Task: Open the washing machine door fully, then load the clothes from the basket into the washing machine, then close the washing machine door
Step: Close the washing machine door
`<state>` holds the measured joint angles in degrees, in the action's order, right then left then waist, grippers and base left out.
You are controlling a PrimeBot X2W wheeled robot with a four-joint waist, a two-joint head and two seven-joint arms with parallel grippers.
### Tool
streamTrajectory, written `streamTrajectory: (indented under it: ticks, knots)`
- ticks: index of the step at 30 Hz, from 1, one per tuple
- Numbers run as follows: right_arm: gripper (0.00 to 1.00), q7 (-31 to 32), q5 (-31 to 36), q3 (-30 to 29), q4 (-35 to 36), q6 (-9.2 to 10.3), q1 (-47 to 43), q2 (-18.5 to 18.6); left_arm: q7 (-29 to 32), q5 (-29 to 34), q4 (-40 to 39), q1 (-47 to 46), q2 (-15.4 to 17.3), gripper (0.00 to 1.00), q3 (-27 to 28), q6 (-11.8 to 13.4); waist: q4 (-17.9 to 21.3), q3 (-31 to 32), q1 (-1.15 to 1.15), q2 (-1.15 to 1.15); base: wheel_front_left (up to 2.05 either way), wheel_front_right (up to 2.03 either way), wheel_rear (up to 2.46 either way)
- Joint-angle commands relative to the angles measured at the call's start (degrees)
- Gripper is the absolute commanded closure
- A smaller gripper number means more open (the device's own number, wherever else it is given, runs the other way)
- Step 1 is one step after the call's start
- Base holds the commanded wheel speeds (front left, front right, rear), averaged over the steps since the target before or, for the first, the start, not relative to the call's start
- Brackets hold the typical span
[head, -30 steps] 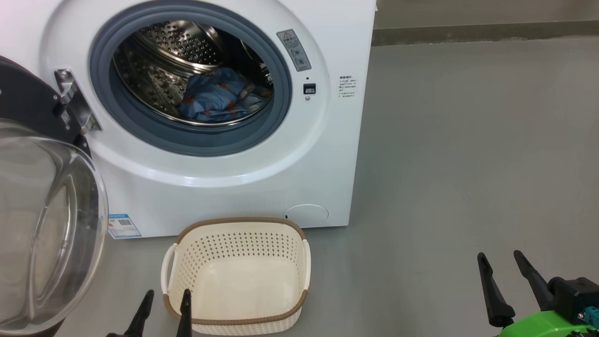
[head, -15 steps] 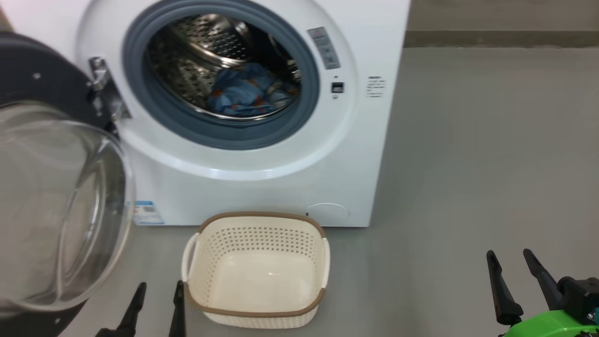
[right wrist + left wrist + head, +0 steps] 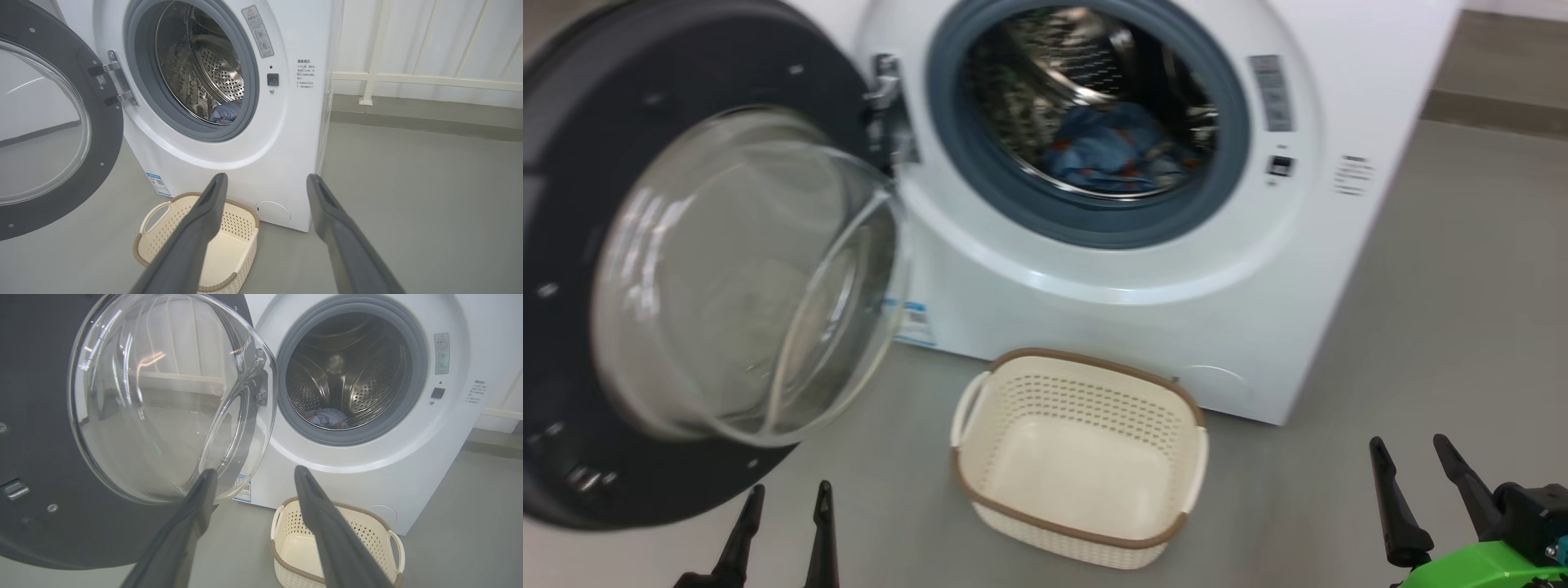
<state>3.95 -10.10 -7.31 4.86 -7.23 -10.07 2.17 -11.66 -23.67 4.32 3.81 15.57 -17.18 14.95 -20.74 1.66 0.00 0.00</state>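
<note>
Black-rimmed door (image 3: 743,278) wide open beside drum (image 3: 1045,106), cream basket (image 3: 1086,404) below

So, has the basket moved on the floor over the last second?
No. The basket still sits just in front and left of the filter cap, as before; the head camera swung, not the basket.

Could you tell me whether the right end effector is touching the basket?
Apart. The head view shows bare floor between the basket and the right end effector.

Washing machine door (image 3: 572,269) swung open left; blue clothes (image 3: 1115,151) inside washing machine (image 3: 1111,278) drum; basket (image 3: 1086,408) on floor before it.
</note>
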Motion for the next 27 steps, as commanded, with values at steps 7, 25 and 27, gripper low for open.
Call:
streamTrajectory:
  ticks: [7,25,27]
  knots:
    - [0.0,0.0,0.2,3.6,1.4,-0.25,2.5,1.0,-0.8,-0.9,-2.8,-0.2,1.2,0.0,3.0,1.3,-8.6,-0.2,0.0,0.0,0.0,0.0,0.0]
    - [0.0,0.1,-1.4,8.7,-2.6,-0.25,8.6,3.6,-2.9,-1.3,-5.7,3.1,-0.5,0.0,5.8,3.0,-9.7,-2.1,0.0,0.0,0.0,0.0,0.0]
    - [0.0,0.0,-1.5,8.9,-2.9,-0.25,8.8,3.7,-3.0,-1.4,-6.3,3.2,-0.6,0.0,6.2,2.9,-9.8,-2.2,0.0,0.0,0.0,0.0,0.0]
